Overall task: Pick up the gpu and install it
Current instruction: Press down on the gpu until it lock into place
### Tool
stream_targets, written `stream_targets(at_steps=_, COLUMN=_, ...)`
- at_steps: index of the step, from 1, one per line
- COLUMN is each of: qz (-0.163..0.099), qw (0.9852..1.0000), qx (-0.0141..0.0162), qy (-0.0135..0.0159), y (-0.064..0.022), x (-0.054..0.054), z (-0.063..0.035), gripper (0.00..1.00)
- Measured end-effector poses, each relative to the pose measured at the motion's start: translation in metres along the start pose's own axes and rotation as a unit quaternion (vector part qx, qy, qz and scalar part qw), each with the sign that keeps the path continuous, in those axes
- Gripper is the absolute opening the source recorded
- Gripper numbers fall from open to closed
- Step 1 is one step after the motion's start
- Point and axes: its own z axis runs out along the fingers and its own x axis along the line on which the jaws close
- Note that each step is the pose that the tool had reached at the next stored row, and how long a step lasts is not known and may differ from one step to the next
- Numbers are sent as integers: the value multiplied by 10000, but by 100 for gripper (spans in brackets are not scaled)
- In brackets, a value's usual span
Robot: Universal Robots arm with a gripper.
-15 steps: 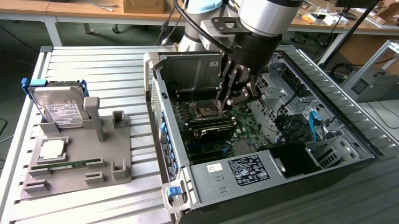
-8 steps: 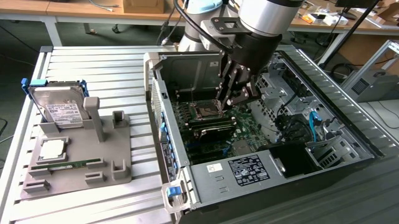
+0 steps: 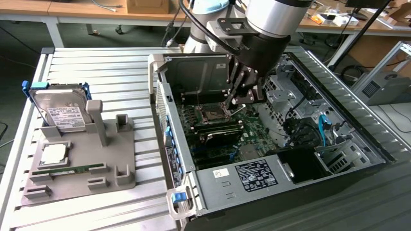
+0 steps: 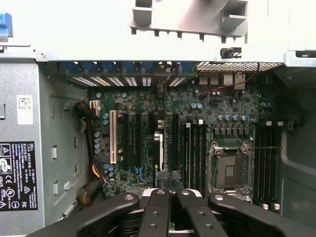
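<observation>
The gpu stands on edge among the slots of the green motherboard inside the open computer case. In the wrist view the gpu shows edge-on as a narrow dark strip with a pale part, running straight out from the fingertips. My gripper reaches down into the case, directly over the card. In the wrist view my gripper has its black fingers drawn together, shut. Whether the tips touch the card's upper edge I cannot tell.
An empty CPU socket lies beside the card, with memory slots around it. The grey power supply fills the case's near end, and cables and drive bays crowd its far side. On the slatted table at the exterior view's left, a grey holder carries a hard drive and a memory stick.
</observation>
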Motion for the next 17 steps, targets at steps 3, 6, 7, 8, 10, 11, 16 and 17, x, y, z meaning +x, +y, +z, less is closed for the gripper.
stream_targets(at_steps=3, qz=0, qw=10000, qx=0, qy=0, y=0, x=0, z=0, gripper=11)
stream_targets(at_steps=6, qz=0, qw=10000, qx=0, qy=0, y=0, x=1, z=25, gripper=11)
stream_targets(at_steps=7, qz=0, qw=10000, qx=0, qy=0, y=-1, x=2, z=43, gripper=11)
stream_targets(at_steps=8, qz=0, qw=10000, qx=0, qy=0, y=-1, x=2, z=62, gripper=11)
stream_targets(at_steps=10, qz=0, qw=10000, qx=0, qy=1, y=-2, x=4, z=98, gripper=11)
stream_targets(at_steps=11, qz=0, qw=10000, qx=0, qy=1, y=-2, x=5, z=122, gripper=11)
stream_targets(at_steps=16, qz=0, qw=10000, qx=0, qy=3, y=-5, x=9, z=216, gripper=11)
stream_targets(at_steps=17, qz=0, qw=10000, qx=0, qy=3, y=-5, x=10, z=235, gripper=11)
